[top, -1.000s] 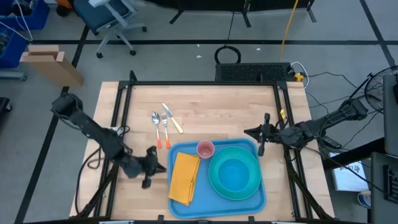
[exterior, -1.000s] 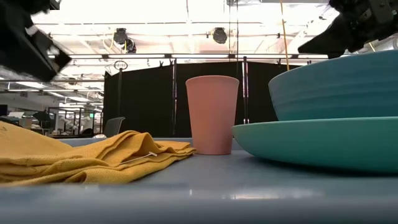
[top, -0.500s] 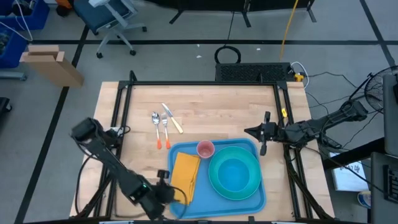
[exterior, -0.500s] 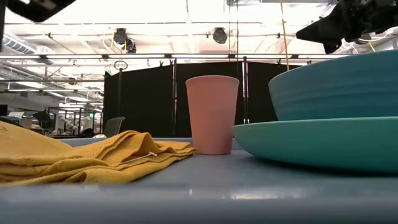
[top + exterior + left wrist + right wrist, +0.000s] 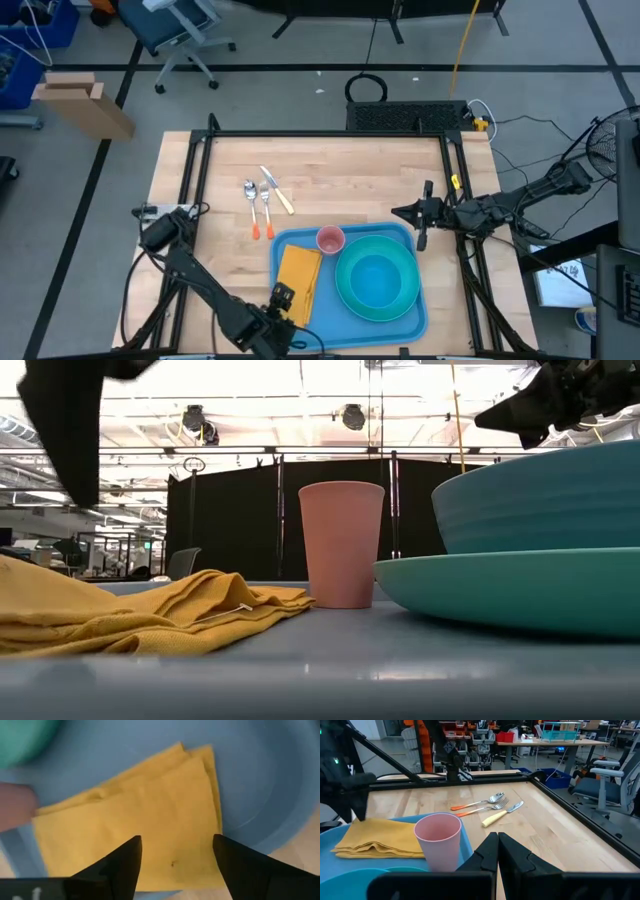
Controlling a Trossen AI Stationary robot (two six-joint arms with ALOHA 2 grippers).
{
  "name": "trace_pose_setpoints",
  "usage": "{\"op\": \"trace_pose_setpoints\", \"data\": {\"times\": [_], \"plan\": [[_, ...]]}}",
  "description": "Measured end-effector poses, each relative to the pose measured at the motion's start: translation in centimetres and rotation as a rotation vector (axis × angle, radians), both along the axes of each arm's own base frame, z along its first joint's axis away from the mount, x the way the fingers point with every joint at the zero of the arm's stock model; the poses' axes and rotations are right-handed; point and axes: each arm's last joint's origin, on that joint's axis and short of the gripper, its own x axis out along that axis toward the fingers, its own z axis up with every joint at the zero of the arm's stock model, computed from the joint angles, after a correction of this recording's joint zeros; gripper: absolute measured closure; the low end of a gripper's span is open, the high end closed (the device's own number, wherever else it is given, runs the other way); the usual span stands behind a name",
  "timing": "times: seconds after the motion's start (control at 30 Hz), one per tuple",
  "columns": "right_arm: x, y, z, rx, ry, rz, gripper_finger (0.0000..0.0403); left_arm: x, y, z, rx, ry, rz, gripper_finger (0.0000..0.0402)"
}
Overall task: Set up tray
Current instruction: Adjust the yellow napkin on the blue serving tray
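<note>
The blue tray (image 5: 406, 238) lies at the table's near middle. On it rest a folded yellow napkin (image 5: 299, 278), an upright pink cup (image 5: 331, 240) and a teal bowl (image 5: 377, 281) standing on a teal plate (image 5: 347, 262). My left gripper (image 5: 175, 857) hangs open over the near end of the napkin (image 5: 135, 820), fingers pointing down, one finger (image 5: 65, 440) clear above the cloth. My right gripper (image 5: 402, 212) stays shut in the air by the tray's far right corner, its fingers (image 5: 497, 847) pointing left past the far side of the cup (image 5: 439, 840).
A spoon (image 5: 250, 192), a fork (image 5: 266, 200) and a yellow-handled knife (image 5: 279, 192) lie on bare wood beyond the tray's far left corner. Black frame rails (image 5: 190, 190) run along the table's sides.
My left gripper has swung from the bare wood left of the tray toward the table's near edge and to the right. It now stands over the napkin's near end. The napkin, cup, bowl and plate have not moved.
</note>
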Motion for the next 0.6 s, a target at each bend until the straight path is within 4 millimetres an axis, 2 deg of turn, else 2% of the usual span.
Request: {"op": "trace_pose_setpoints", "data": {"times": [0.1,0.2,0.43,0.6], "plan": [[0.0,0.0,0.0,0.007,-0.001,-0.001,0.0402,0.3,0.0,-1.4,0.004,0.056,-0.011,0.0150],[0.0,0.0,0.0,0.007,-0.001,-0.001,0.0403,0.2,-0.1,-1.8,-0.005,0.088,-0.020,0.0156],[0.0,0.0,0.0,0.008,-0.003,-0.001,0.0403,-0.5,-0.4,-1.3,-0.003,0.083,0.007,0.0175],[0.0,0.0,0.0,0.013,-0.003,-0.002,0.0403,-0.6,-0.6,-1.6,-0.013,0.112,-0.016,0.0194]]}}
